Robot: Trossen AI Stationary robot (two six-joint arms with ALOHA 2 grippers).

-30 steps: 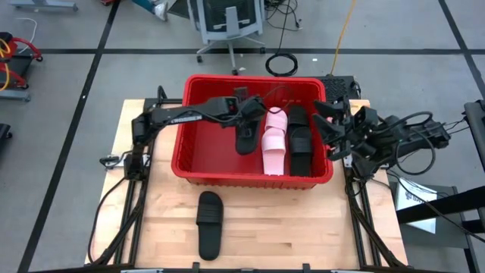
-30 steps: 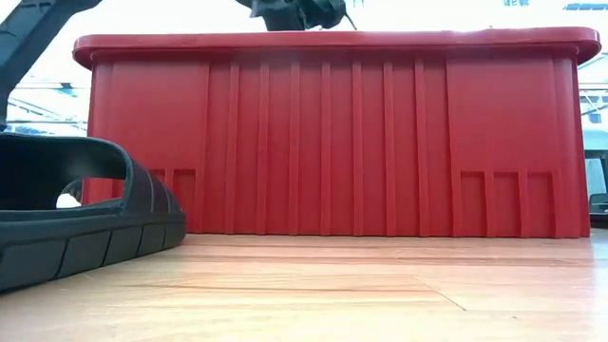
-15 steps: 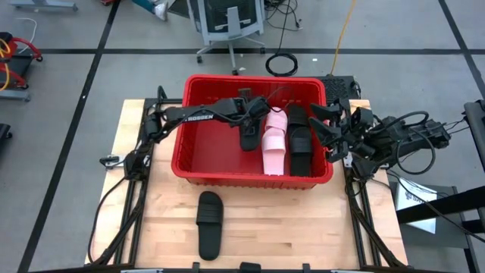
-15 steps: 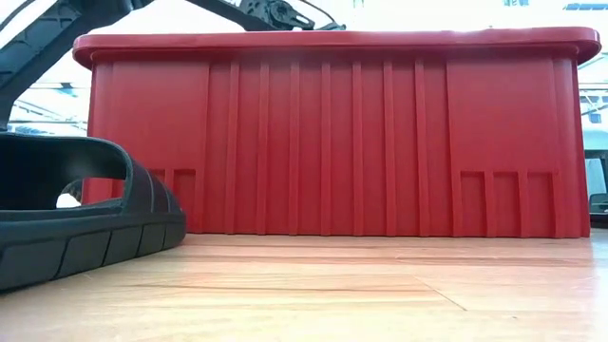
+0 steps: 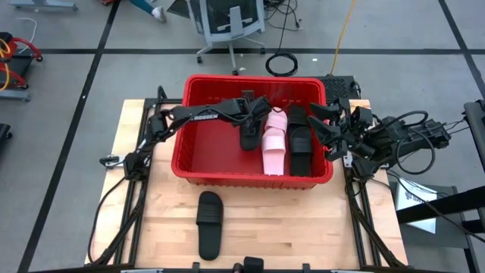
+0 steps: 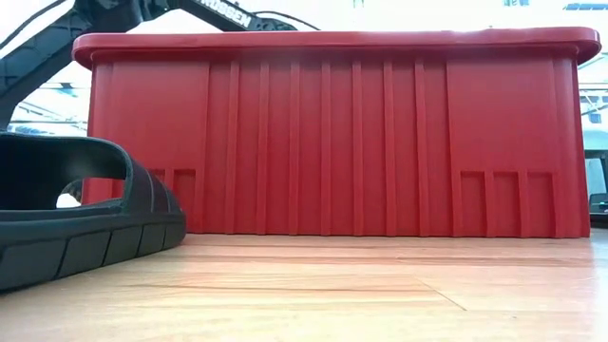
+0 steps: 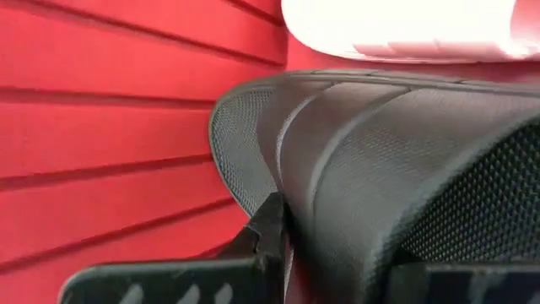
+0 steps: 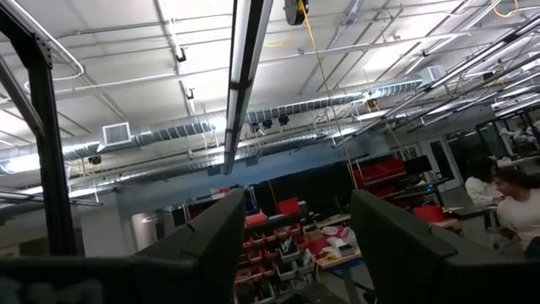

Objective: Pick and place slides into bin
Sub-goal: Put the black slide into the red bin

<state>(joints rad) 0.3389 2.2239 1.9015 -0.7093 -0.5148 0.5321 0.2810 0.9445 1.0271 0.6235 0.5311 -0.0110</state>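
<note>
The slides are split between the red bin and the table: inside it three lie side by side against its right half, a black slide, a pale pink slide and a second black slide, lined up lengthwise, probably to leave room. One more black slide waits on the wooden table in front of the bin. So four slides are visible, three black and one pink. The left gripper reaches into the bin, its fingers nearly closed on the first black slide's edge, seemingly setting it down. The right gripper hangs at the bin's right rim, fingers half open, holding nothing.
</note>
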